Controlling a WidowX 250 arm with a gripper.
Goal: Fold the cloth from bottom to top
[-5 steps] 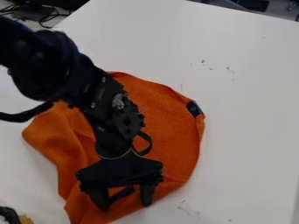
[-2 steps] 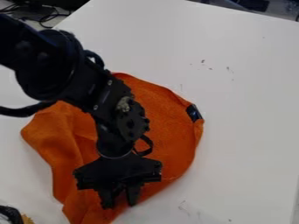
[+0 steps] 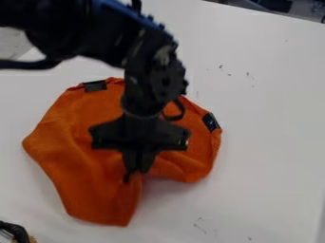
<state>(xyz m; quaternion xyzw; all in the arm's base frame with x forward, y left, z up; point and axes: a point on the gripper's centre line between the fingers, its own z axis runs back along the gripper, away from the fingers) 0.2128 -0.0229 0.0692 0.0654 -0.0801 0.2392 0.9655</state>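
The gripper [image 3: 138,172] hangs over the lower middle of the orange cloth [image 3: 95,142], its fingers close together and shut on the cloth's lower edge. From there a loose part of the cloth slopes down to the lower left, ending in a blunt corner. To the right of the fingers the lower edge is drawn upward, leaving a notch. Dark tags show at the cloth's upper left and right edges. The arm hides part of the cloth's top.
The white table [image 3: 266,95] extends around the cloth, with small dark marks at the upper right and lower right. A black object [image 3: 14,231] with a yellowish part sits at the bottom left corner.
The gripper's fingers have closed together, and the gripper has moved up the view with the cloth's lower edge. The cloth's bottom part has been drawn upward.
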